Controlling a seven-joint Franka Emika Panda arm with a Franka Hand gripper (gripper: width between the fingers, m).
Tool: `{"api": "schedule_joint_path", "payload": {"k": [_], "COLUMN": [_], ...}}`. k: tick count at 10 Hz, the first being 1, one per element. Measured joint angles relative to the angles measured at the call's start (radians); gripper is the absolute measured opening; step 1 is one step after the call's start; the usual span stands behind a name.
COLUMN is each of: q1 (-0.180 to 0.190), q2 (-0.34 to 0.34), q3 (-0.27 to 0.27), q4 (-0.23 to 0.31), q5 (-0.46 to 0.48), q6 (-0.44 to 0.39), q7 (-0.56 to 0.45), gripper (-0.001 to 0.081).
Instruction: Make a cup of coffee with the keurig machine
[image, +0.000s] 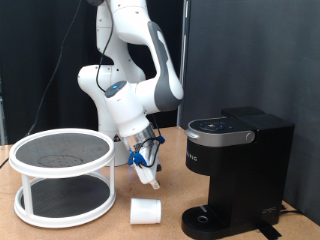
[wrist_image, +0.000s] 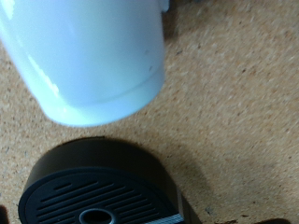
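I see the plain white glossy cylindrical cup (image: 146, 211) lying on its side on the cork counter (image: 177, 224), at nine o'clock from the black boxy keurig machine (image: 236, 170). It looks light and stiff; I would grip its wall. Jaws (image: 149, 176) hover above; their state I cannot tell.

shell: my arm (image: 135, 60) is glossy white, rounded links
joints: grey bands
wrist: blue clips (image: 150, 150), white gripper (image: 148, 176)
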Motion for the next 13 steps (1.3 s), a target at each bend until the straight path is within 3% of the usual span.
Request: {"api": "schedule_joint_path", "payload": {"k": [1, 5, 8, 10, 12, 13], "q1": [-0.009, -0.009, -0.014, -0.021, -0.023, -0.023], "q2": [-0.030, -0.025, -0.008, 0.011, 0.032, 0.036], "q3": [-0.006, -0.005, -0.005, -0.007, -0.006, -0.005], "q4": [-0.018, -0.018, -0.017, -0.018, -0.017, -0.014], "q5": [-0.004, -0.017, -0.172, -0.231, -0.189, -0.114], "q6": [-0.022, -0.019, -0.015, 0.017, 0.068, 0.087], "q7": [-0.012, 0.023, 0.211, 0.281, 0.254, 0.194], "gripper": [0.0734, 0.0734, 0.0734, 0.0734, 0.0734, 0.0734]}}
